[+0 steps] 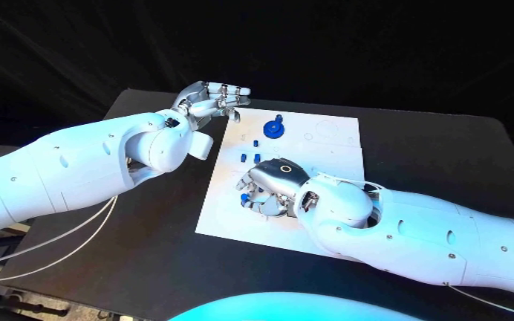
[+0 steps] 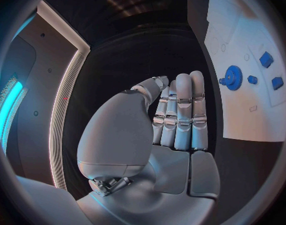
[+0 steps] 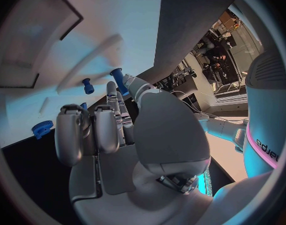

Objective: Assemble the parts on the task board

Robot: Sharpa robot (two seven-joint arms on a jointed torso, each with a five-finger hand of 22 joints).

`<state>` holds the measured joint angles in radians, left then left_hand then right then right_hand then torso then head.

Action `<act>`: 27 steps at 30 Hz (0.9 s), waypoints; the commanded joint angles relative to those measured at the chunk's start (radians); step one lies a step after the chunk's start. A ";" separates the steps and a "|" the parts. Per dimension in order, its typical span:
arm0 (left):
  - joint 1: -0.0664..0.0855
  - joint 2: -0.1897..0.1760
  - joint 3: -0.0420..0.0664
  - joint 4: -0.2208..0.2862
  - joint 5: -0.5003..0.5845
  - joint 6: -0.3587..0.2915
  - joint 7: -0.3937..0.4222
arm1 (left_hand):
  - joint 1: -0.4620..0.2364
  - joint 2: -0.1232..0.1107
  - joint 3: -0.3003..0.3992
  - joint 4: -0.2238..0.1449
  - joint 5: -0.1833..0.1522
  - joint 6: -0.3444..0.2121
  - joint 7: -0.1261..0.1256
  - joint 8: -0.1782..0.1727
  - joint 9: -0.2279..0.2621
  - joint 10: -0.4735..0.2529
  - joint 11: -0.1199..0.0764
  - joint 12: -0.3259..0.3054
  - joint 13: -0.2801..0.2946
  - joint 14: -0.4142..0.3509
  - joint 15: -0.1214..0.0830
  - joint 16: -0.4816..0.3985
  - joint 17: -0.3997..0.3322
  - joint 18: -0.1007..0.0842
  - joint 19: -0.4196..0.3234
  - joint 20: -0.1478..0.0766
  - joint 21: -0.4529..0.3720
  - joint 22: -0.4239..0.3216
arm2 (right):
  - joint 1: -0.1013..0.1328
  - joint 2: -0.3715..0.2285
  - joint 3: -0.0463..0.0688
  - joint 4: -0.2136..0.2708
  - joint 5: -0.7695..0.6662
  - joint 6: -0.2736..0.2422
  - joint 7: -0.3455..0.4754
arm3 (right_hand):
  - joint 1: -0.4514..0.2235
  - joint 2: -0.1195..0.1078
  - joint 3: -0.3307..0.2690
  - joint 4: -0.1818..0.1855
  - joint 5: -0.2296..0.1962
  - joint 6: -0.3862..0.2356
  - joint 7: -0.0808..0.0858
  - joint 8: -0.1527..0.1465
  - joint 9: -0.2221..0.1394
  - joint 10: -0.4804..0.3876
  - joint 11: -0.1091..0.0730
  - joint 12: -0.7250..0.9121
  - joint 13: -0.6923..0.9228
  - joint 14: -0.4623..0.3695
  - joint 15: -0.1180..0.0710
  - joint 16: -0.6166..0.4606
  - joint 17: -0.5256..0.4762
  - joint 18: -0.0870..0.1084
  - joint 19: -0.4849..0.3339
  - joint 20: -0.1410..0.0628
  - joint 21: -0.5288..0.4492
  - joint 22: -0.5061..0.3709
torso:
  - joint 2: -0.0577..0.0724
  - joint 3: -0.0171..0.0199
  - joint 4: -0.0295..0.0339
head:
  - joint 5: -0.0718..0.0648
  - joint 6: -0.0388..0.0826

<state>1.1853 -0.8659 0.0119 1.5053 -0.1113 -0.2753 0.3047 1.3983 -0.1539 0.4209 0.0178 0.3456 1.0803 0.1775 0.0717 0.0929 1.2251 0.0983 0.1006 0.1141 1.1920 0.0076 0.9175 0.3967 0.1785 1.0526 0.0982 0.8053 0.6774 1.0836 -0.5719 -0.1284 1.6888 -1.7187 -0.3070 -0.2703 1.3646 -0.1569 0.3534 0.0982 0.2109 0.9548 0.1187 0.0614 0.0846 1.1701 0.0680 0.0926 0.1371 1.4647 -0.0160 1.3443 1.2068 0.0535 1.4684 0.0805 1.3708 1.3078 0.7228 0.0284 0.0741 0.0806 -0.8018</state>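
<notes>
**Right hand over the near parts, left hand held off the board**

Clearly, the coming move was judged to turn on the right hand, which was seen low over the near-left part of the task board, knuckles up and fingers curled downward toward the plate. Small blue parts were seen just beside and partly under those fingers, toward the board's left edge. In the right wrist view the fingers were shown bent over the white plate, with a blue peg at the fingertips and a second blue peg just beside it. Whether that peg was pinched or merely touched could not be told.

Further along the board, toward its far edge, a blue gear was seen seated flat, and a few more small blue pieces were lying between the gear and the right hand. The gear was thus placed beyond the right hand, away from the robot, with the loose pieces nearer.

The left hand was held off the board's far-left corner, above the bare black worktop. Its fingers were kept straight and close together, the thumb folded across them, and nothing was held. The gear was nearer to it than to the right hand, but the loose parts were judged the right hand's to reach.
</notes>
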 commanded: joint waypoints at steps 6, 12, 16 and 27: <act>0.001 -0.001 0.000 0.002 0.004 0.023 -0.002 | 0.002 0.009 0.000 -0.006 -0.001 -0.008 -0.001 0.001 -0.001 -0.004 0.000 -0.005 -0.001 -0.002 0.008 -0.007 -0.001 0.005 0.002 0.005 -0.006 -0.002 | 0.000 -0.048 0.001 0.051 -0.011 -0.128 0.009 | -0.025 -0.020 -0.041 0.017 -0.057 -0.103 -0.014 0.000 -0.020 -0.024 0.002 0.002 0.007 0.029 0.004 -0.035 -0.047 0.000 0.023 0.006 -0.059 0.124 | -0.001 0.0001 -0.0002 | -0.010 0.006; 0.001 -0.004 -0.002 0.004 0.004 0.024 -0.001 | 0.001 0.009 -0.001 -0.006 -0.001 -0.009 -0.001 0.001 -0.001 -0.004 0.000 -0.005 -0.001 -0.002 0.008 -0.007 -0.002 0.005 0.002 0.005 -0.006 -0.002 | 0.026 -0.159 0.005 0.127 0.093 -0.216 0.047 | -0.017 -0.003 -0.058 0.029 -0.064 -0.038 0.022 0.032 -0.004 0.011 -0.001 0.033 0.020 0.029 -0.001 -0.041 -0.053 0.000 0.024 0.003 -0.062 0.123 | -0.002 -0.0025 -0.0007 | -0.034 0.016; 0.001 -0.008 -0.003 0.007 0.004 0.021 0.003 | 0.001 0.009 -0.001 -0.006 -0.001 -0.009 -0.001 0.001 -0.001 -0.004 0.000 -0.005 -0.001 -0.002 0.008 -0.007 -0.002 0.005 0.002 0.005 -0.006 -0.002 | 0.069 -0.298 0.007 0.185 0.324 -0.197 0.061 | -0.025 0.001 -0.071 0.039 -0.061 0.072 0.018 0.085 0.016 0.160 -0.018 0.132 0.072 0.043 -0.010 -0.009 -0.009 -0.009 0.040 -0.001 -0.015 0.149 | -0.004 -0.0051 -0.0043 | -0.074 0.027; 0.001 -0.017 -0.008 0.008 0.006 0.025 0.007 | -0.002 0.009 -0.003 -0.006 -0.002 -0.010 -0.001 0.001 0.000 -0.005 0.001 -0.004 -0.001 -0.002 0.009 -0.007 -0.002 0.005 0.002 0.006 -0.007 -0.002 | 0.085 -0.578 -0.005 0.265 0.376 -0.129 -0.013 | -0.108 0.056 -0.285 0.101 0.028 0.109 -0.021 0.134 0.111 0.230 -0.052 1.179 1.127 0.062 -0.041 0.069 0.083 -0.034 0.076 -0.037 0.104 0.216 | -0.020 -0.0132 -0.0347 | -0.153 0.026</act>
<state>1.1853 -0.8842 0.0036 1.5112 -0.1104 -0.2698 0.3015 1.3984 -0.1539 0.4209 0.0178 0.3456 1.0803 0.1774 0.0717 0.0929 1.2250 0.0983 0.1006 0.1141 1.1889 0.0107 0.9175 0.3956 0.1785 1.0526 0.0982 0.8016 0.6766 1.1739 -1.1464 -0.1315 1.9465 -1.3335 -0.4625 -0.2492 1.2564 -0.1063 0.0732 0.1984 0.2381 1.0681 0.0964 0.1904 0.1930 1.3921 0.0155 1.2590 1.2504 1.4665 -0.0576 1.4106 1.2857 0.0373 1.4684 0.0478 1.4704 1.3075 0.7089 0.0174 0.0521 -0.0587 -0.7724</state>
